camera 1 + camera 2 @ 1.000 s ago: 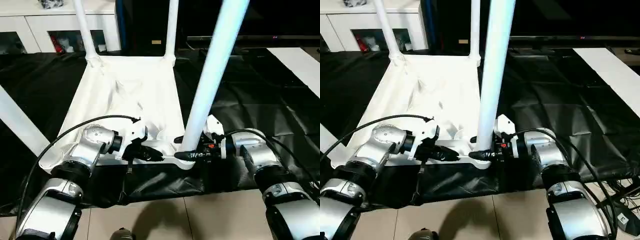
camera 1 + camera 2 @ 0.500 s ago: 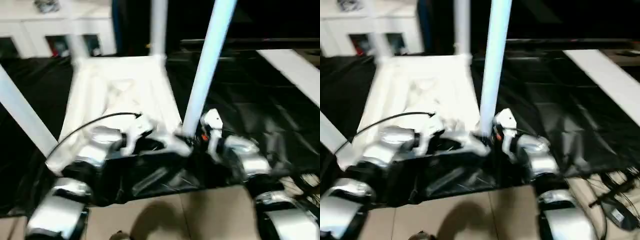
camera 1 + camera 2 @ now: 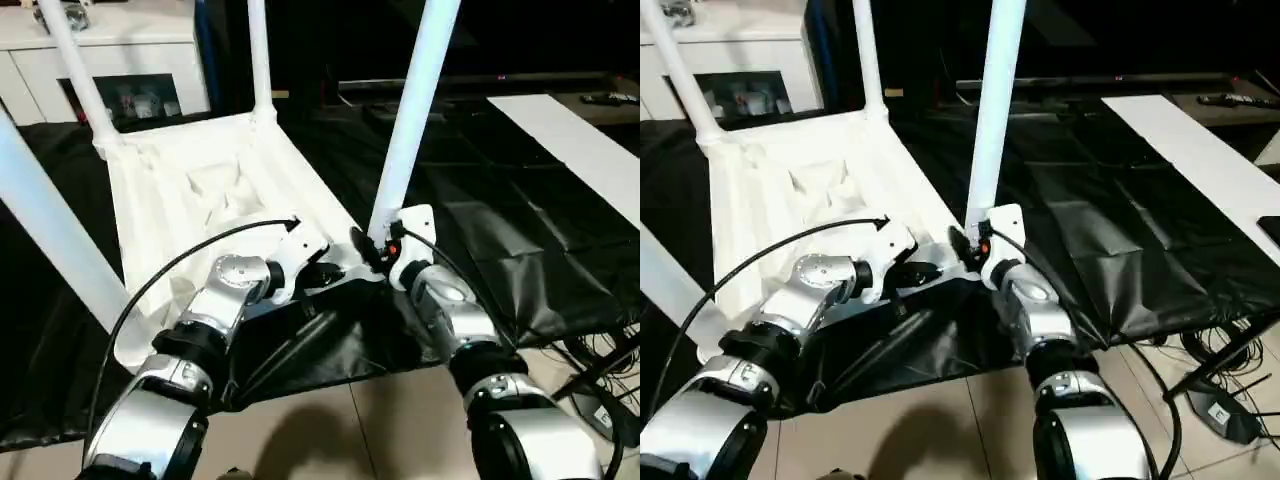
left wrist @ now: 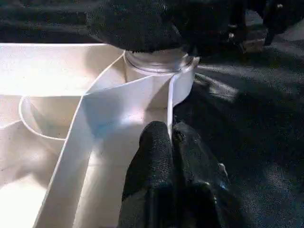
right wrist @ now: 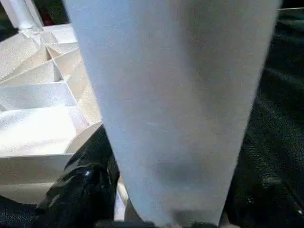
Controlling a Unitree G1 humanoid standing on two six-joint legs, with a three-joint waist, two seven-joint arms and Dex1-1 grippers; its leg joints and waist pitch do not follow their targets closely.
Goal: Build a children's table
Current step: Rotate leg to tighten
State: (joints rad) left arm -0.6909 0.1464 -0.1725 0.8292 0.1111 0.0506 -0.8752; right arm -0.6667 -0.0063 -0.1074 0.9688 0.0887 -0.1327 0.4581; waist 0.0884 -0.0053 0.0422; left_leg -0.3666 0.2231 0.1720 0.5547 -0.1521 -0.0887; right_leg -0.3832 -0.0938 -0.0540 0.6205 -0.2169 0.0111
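Left wrist view: my left gripper pinches the upturned table top's thin stiff rim while my right gripper clamps the light hollow leg just above its near-corner socket.

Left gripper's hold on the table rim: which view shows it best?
The left wrist view: the left gripper has its fingers pinched shut on the thin white table rim beside the corner socket. In the eye views it is small, its fingers partly hidden. The right wrist view shows mostly the leg.
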